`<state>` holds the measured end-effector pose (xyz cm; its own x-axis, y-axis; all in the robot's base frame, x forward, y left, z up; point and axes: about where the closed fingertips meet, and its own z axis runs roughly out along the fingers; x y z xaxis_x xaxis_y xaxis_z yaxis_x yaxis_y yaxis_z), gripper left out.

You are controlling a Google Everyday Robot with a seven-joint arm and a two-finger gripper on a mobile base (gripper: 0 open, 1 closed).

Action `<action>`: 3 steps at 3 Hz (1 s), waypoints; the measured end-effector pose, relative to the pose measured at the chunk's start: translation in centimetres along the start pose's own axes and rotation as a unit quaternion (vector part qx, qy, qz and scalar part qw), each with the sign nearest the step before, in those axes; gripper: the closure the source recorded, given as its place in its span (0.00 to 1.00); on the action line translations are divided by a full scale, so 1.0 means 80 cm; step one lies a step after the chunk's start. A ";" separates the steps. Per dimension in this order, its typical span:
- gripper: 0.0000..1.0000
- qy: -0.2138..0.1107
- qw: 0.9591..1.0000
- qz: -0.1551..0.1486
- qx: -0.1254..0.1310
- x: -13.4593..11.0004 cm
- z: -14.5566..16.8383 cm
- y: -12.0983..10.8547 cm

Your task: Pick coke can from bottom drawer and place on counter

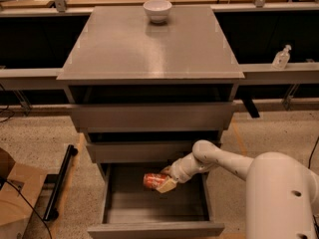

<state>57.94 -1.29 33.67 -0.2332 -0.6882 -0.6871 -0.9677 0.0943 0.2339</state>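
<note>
The coke can [151, 180], red, lies on its side in my gripper [162, 181], which is shut on it and holds it above the floor of the open bottom drawer [155, 229], just under the middle drawer's front. My white arm [219, 161] reaches in from the lower right. The counter [149, 44] is the broad grey cabinet top above, with a white bowl [157, 10] at its far edge.
Two shallower grey drawers [152, 116] sit above the bottom one, slightly pulled out. A clear bottle [281, 58] stands on the grey rail at right. A cardboard box [15, 198] and a black bar [59, 183] lie on the floor at left.
</note>
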 end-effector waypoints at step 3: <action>1.00 0.017 1.000 -0.005 -0.012 -0.020 -0.058 0.054</action>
<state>54.59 -3.13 38.97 -0.2193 -0.7127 -0.6663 -0.9674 0.0703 0.2431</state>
